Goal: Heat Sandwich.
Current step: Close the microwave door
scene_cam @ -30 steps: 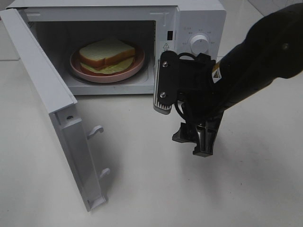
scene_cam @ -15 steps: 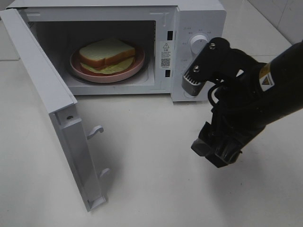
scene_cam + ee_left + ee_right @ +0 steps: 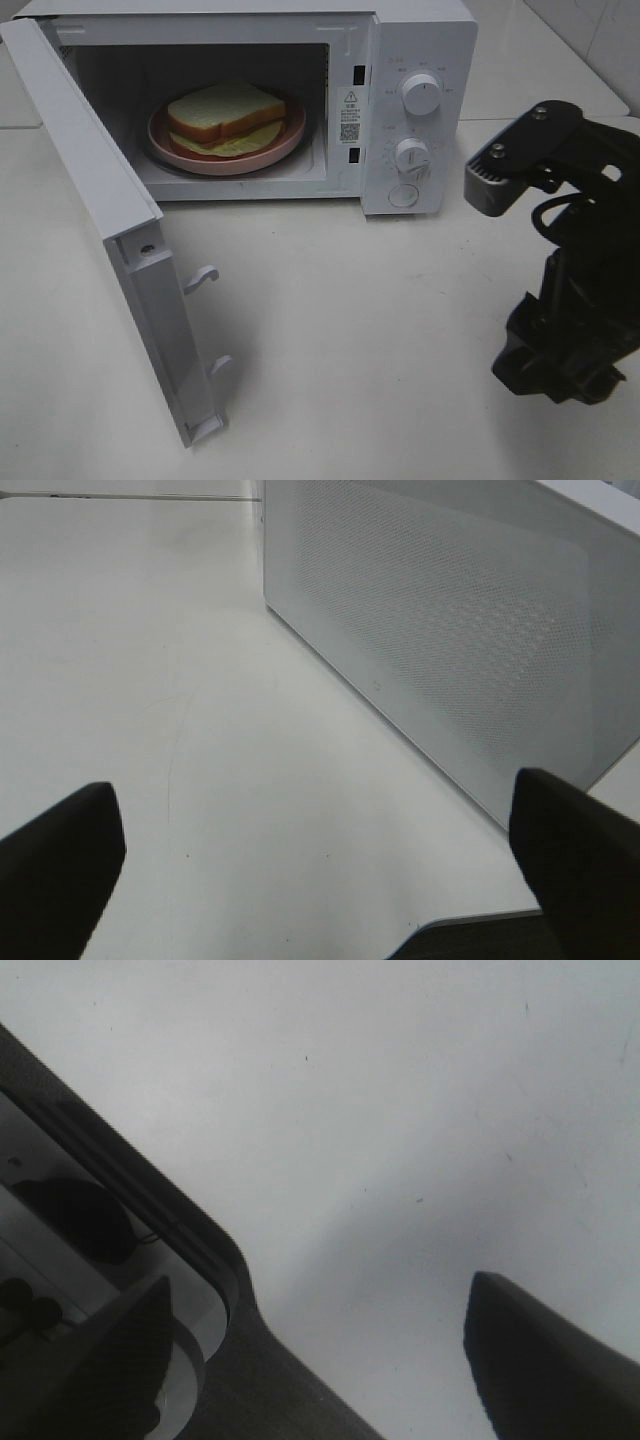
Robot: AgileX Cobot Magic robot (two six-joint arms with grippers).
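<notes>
Inside microwave (image 3: pixel 420 40), sandwich (image 3: pixel 226 112), thick white bread, lettuce edge

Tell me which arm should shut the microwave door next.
Left, probably. The left gripper, open, faces the open door from outside; the right gripper hangs right of the microwave, far from it.

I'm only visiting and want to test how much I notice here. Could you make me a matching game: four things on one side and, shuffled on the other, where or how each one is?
Things:
1. sandwich
2. pink plate
3. microwave door
4. right hand

Places or states:
A. swung wide open
B. open, holding nothing, right of the microwave
C. lying on the plate
D. inside the microwave, under the sandwich

Pairs: 1-C, 2-D, 3-A, 4-B
</notes>
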